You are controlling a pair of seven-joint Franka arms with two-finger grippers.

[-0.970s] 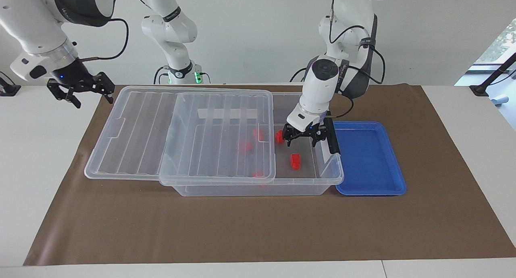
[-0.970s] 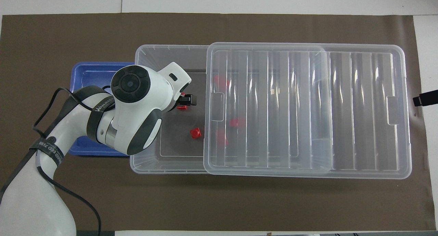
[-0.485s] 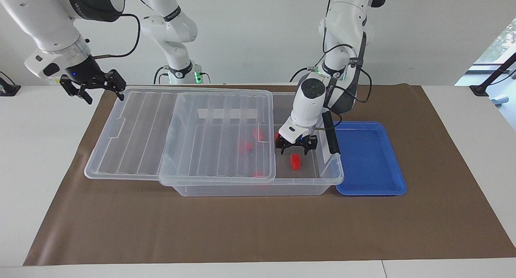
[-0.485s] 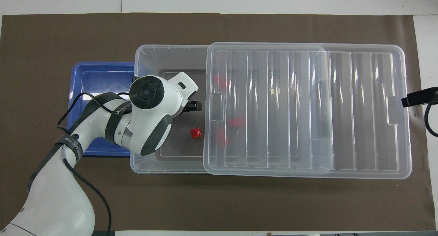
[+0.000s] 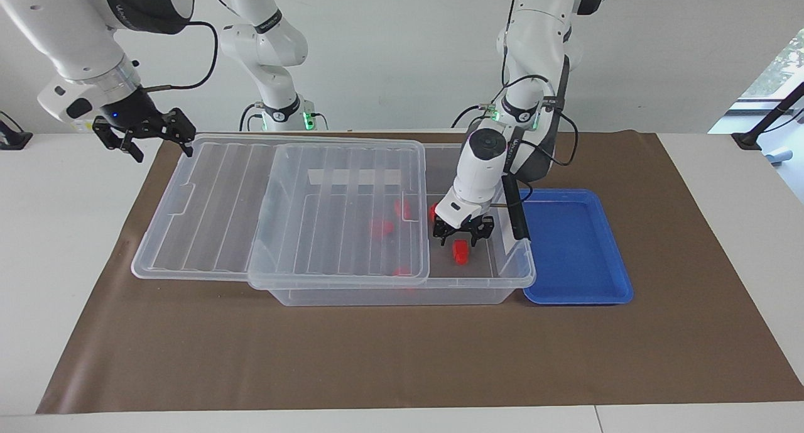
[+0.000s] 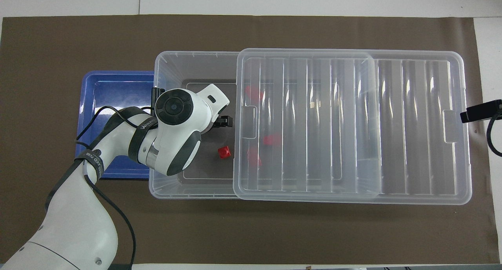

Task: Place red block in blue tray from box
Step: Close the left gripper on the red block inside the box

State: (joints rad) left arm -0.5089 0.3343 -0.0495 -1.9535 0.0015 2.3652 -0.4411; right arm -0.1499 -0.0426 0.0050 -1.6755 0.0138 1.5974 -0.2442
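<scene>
Grab step: left gripper (image 5: 463, 230) down in the box's (image 5: 389, 295) open end, at a red block (image 5: 433, 212). Not closed on it yet. Next: firm pinch, lift over the wall, into the blue tray (image 5: 575, 251) alongside. Right gripper (image 5: 143, 136) spread, waiting by the lid (image 5: 207, 200).

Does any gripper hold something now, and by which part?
No. The left gripper is low in the box at a red block, mostly hidden. The right gripper holds nothing.
</scene>
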